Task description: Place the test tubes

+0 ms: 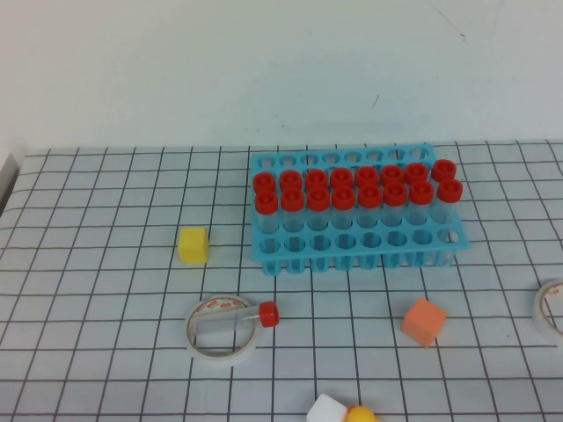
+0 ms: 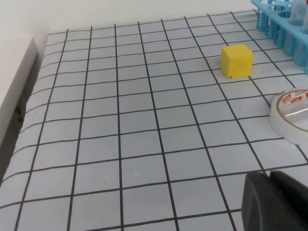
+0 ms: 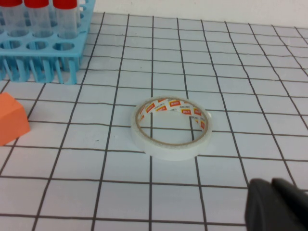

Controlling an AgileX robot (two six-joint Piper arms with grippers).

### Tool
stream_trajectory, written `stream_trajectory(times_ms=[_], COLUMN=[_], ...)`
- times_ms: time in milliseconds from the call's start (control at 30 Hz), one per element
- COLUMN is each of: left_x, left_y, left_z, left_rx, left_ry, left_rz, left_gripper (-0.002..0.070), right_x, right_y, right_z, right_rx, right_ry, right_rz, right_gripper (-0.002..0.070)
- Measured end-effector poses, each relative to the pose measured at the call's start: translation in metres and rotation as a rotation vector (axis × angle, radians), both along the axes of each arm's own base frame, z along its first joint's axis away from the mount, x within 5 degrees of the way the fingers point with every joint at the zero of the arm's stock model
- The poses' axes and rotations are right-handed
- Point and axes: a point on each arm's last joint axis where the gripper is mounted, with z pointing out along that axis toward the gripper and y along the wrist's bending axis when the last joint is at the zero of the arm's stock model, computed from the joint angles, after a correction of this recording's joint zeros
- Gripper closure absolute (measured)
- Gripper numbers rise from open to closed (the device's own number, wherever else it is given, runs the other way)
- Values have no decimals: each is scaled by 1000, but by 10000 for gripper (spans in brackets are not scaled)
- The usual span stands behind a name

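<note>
On the gridded worktop (image 1: 106, 290), a blue rack (image 1: 356, 251) stands right of centre toward the far side. It carries two rows of red-capped test tubes (image 1: 343, 198), all upright, with open holes in front of them and behind them. One loose test tube (image 1: 230, 316) lies on its side across a tape roll (image 1: 220, 350) on the near left. Its red cap points to the robot's right and sits at the roll's right rim. A yellow cube (image 1: 193, 245) rests between this roll and the rack's left end, apart from both. An orange cube (image 1: 423, 322) sits on the near side of the rack's right half. A second tape roll (image 3: 171, 127) lies flat at the worktop's right edge. A white piece (image 1: 327, 410) and a yellow piece (image 1: 361, 415) touch each other at the near edge.

Neither arm shows in the high view. The left gripper (image 2: 270, 183) hangs low over the left part of the worktop, facing the yellow cube, its fingers clenched on nothing. The right gripper (image 3: 272, 188) hangs well short of the second tape roll, on its near side, its fingers also clenched and holding nothing.
</note>
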Motion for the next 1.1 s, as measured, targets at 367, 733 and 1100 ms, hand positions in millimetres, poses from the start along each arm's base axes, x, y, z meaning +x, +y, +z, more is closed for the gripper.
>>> stream_trajectory(times_ms=[367,733,1100], left_x=[0,4,-7], left_y=[0,1,4], left_z=[0,24,67], left_rx=[0,-34,-82], left_ry=[0,-273,-760], left_rz=[0,15,40], left_gripper=[676,676,676], right_x=[0,0,-14], right_y=[0,4,4], right_z=[1,56,82], right_rx=[-3,-25,6], right_ry=[-14,-661,-981], right_rz=[1,42,52], right_gripper=[678,678,678])
